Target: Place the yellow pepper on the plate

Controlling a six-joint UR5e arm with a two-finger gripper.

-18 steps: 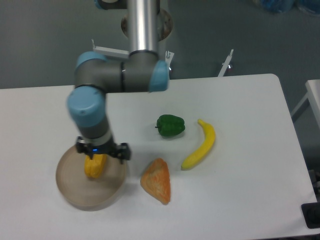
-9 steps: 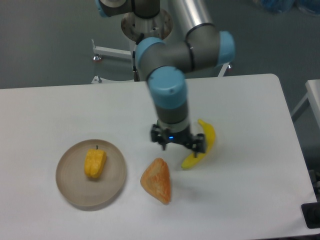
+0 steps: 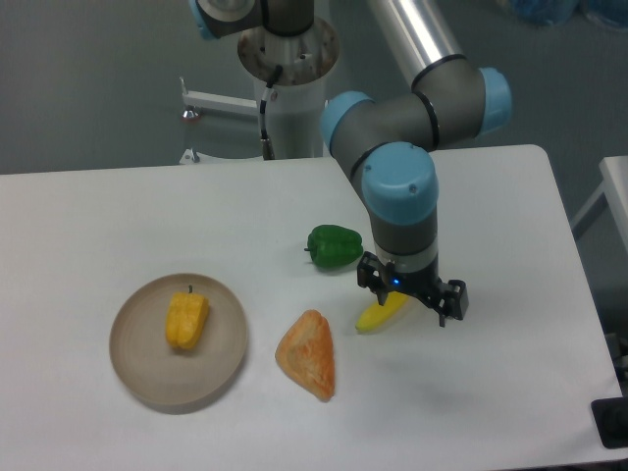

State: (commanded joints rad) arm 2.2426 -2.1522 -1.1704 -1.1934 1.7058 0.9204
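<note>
The yellow pepper lies in the middle of the beige plate at the left front of the table, its small dark stem pointing away from the camera. My gripper hangs far to the right of the plate, over the banana. I see it from above; its fingers show below the wrist, spread wide open. Nothing is seen held in it.
A green pepper sits mid-table, just left of the arm. An orange triangular wedge lies between the plate and the gripper. The banana is mostly covered by the wrist. The table's right edge runs past the gripper.
The gripper left the yellow pepper lying on the plate, then swung right across the table; it now hovers over the banana, and the green pepper shows again.
</note>
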